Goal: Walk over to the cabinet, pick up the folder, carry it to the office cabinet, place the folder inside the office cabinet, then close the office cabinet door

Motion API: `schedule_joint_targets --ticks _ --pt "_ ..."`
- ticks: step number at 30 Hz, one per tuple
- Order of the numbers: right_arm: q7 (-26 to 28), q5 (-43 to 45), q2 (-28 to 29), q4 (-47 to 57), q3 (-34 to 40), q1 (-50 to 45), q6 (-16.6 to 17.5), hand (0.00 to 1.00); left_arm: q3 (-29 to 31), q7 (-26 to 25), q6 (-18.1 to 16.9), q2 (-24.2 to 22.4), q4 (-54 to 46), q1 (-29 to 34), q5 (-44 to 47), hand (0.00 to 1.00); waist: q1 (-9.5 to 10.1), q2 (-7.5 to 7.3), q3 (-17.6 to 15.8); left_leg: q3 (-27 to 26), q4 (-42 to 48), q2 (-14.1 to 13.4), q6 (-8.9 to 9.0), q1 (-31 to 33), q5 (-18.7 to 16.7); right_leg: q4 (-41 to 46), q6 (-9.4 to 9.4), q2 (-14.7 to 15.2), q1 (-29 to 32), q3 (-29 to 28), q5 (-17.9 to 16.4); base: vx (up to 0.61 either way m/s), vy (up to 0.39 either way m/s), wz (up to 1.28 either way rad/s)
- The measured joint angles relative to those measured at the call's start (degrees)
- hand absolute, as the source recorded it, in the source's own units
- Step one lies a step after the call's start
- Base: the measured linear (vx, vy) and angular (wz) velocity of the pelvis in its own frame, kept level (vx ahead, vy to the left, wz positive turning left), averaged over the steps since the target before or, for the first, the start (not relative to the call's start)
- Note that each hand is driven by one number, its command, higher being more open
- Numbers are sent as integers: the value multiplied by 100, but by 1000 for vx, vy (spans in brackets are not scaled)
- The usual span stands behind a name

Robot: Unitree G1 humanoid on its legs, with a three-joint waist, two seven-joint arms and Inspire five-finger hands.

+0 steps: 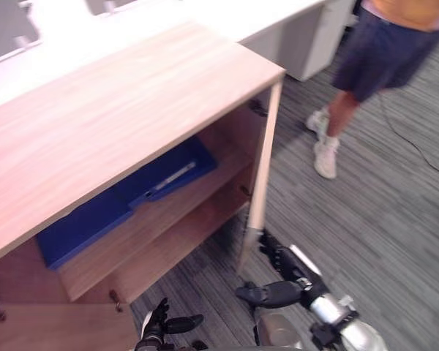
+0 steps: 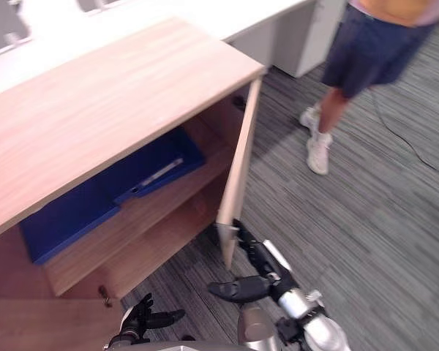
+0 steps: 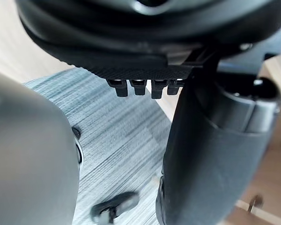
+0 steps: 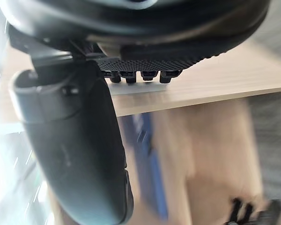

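Grey striped carpet fronts office cabinet (image 1: pixel 132 110) w/ blue folder (image 1: pixel 132 194) flat on its shelf inside, so right hand (image 1: pixel 289 274), fingers straight & together, sits at open door's (image 1: pixel 267 146) top outer corner, prob. to push it shut; left hand (image 1: pixel 161 318) low, fingers relaxed, empty.

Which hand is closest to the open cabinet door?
The right hand: its straight fingers reach the top outer corner of the light-wood cabinet door. The left hand sits apart, over grey carpet.

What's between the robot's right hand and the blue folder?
Left eye view: the open door, then bare shelf, between right hand and folder.
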State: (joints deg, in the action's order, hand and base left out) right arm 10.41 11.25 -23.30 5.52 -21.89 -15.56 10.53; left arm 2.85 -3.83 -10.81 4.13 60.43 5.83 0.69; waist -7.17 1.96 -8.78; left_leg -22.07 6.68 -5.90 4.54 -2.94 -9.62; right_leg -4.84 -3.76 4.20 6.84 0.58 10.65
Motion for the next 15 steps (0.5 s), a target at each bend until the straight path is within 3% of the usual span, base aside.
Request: schedule_joint_targets --ticks 5,11,15 --pt "-852 -253 890 -1956 534 1829 50 100 12 -117 46 2 -167 -37 13 100 467 -32 90 743 -134 68 -48 227 226 0 -5 144 -130 680 -61 -22 -10 72" --pt "-1808 -246 982 -3724 1789 2722 39 100 236 -139 65 9 -276 -27 164 100 713 -86 95 1549 -388 211 -84 371 543 0 -36 266 -317 1430 -150 -25 -11 71" --pt "-2062 -246 947 -4480 2040 3043 -63 100 239 -236 82 34 -361 -25 213 100 828 -102 85 1785 -588 259 -80 402 735 -1 -21 304 -323 1637 -182 -46 -20 35"
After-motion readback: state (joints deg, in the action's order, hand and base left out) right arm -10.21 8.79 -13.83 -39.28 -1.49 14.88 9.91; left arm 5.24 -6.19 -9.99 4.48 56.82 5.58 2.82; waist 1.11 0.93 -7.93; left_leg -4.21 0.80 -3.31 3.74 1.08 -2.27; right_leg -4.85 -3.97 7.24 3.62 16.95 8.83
